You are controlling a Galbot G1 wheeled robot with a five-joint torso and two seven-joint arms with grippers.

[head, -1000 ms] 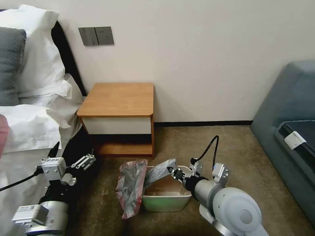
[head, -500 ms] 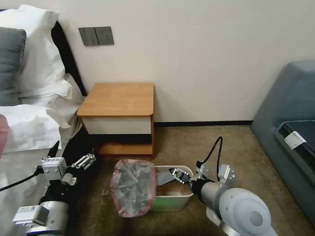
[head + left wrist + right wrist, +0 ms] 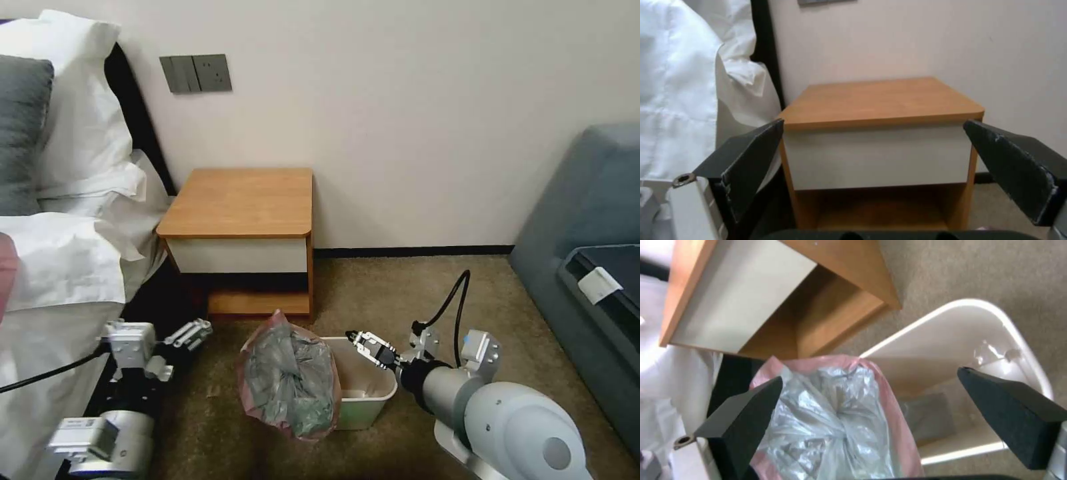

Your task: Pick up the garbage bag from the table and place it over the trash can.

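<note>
Garbage bag [image 3: 290, 380], grey crinkled plastic with a pinkish-red rim, is hanging bunched over the left side of the trash can [image 3: 365, 400], draping down its outer wall toward the carpet [image 3: 400, 293]. In the right wrist view the bag [image 3: 835, 420] is lying across one edge of the cream trash can [image 3: 1022, 353], whose inside is mostly uncovered. The trash can is sitting on the carpet just in front of the table [image 3: 243, 200], a small wooden nightstand against the wall. The right gripper [image 3: 372, 347] is hovering over the can's right rim with its fingers spread apart, holding nothing and not touching the bag. The left gripper [image 3: 190, 331] is moving to the right beside the bed [image 3: 60, 267], pointing toward the table, its fingers [image 3: 751, 163] also spread wide and empty.
</note>
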